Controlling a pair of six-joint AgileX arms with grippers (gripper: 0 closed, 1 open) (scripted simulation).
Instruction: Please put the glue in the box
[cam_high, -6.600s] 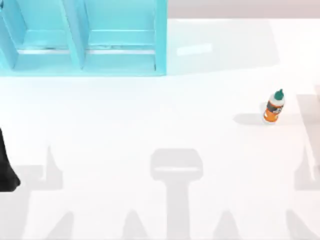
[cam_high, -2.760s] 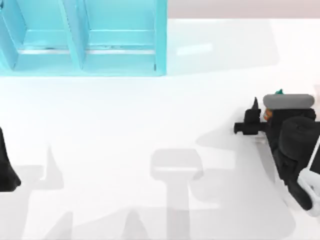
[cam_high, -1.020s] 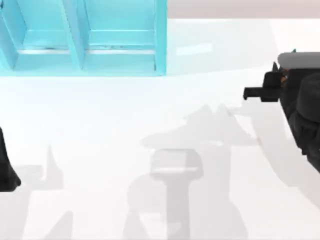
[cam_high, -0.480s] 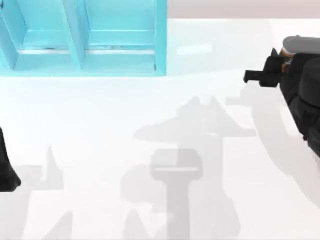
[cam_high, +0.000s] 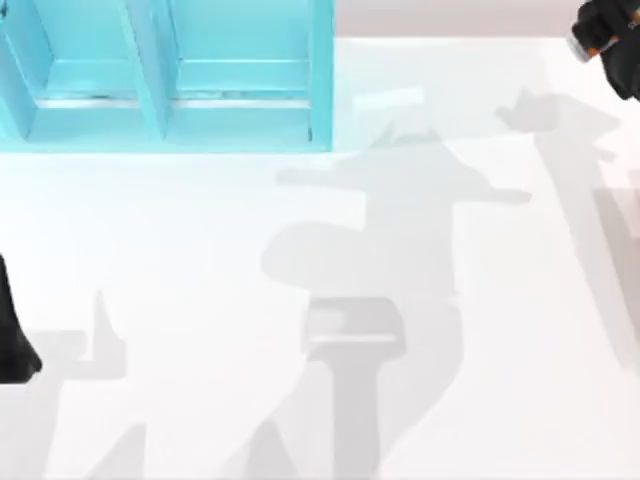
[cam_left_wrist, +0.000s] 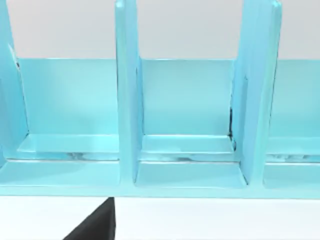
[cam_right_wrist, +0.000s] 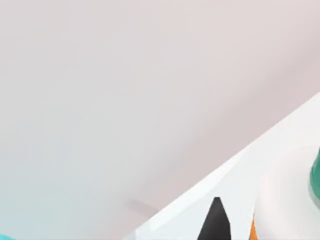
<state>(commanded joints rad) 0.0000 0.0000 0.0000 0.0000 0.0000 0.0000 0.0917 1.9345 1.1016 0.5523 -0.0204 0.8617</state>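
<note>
The right hand (cam_high: 612, 28) has climbed away to the far right corner of the top view since half a second ago, well clear of the spot on the desk (cam_high: 420, 300) where it was. A sliver of orange shows at it there, and its wrist view has the glue (cam_right_wrist: 287, 197), white shoulder and teal cap, just beside one dark finger (cam_right_wrist: 215, 220); the hand seems closed on the bottle, up off the desk. The box (cam_high: 170, 80), a blue divided rack, sits at the far left. The left hand (cam_high: 12, 340) is parked at the left edge; I cannot tell its opening.
</note>
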